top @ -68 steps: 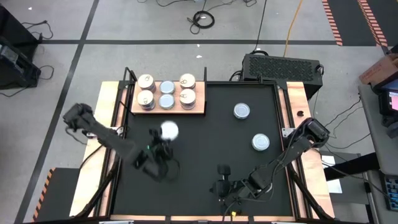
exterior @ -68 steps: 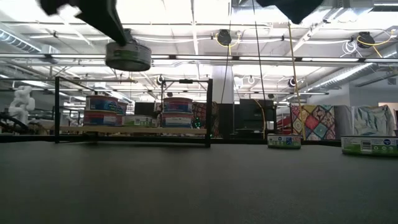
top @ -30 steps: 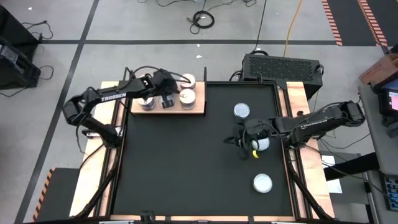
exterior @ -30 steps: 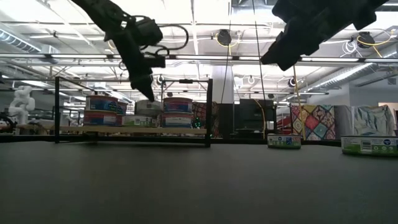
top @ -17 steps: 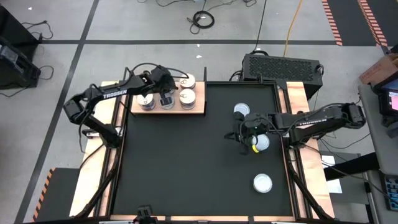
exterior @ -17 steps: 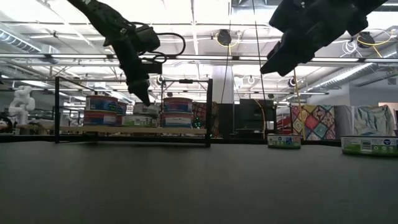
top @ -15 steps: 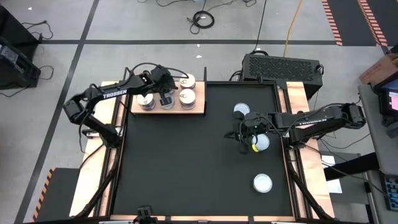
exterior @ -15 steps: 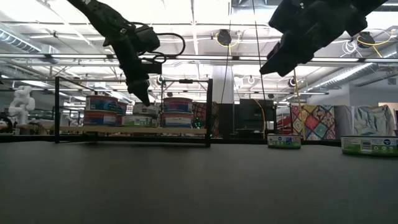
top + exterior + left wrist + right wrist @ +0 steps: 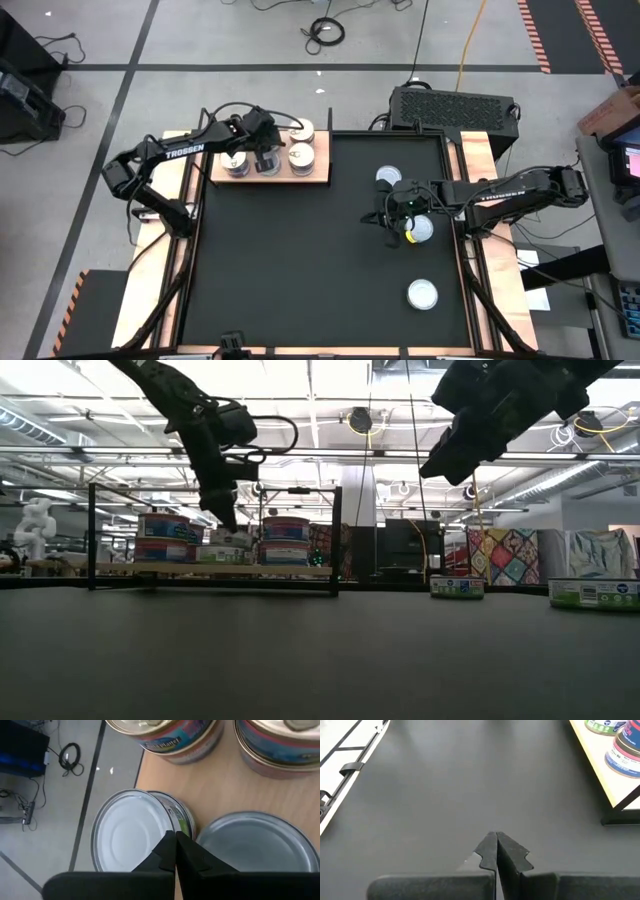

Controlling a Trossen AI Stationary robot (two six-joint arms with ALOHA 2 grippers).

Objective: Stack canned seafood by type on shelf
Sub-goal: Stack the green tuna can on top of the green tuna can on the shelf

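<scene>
left gripper [image 9: 266,158]: pressed together, empty, above the shelf [image 9: 318,177] at the table's back-left corner, tin now dropped there | right gripper [image 9: 396,218]: pressed together, near back-right loose tins [image 9: 389,179] | next: fetch more

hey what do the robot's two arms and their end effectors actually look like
Both arms are dark, almost black, built of jointed tube-like links. The left arm carries white TROSSEN lettering and loose black cables looping near its wrist. The right arm bears similar white lettering. The left end effector and right end effector each have two flat black fingers with angular, notched tips.
</scene>
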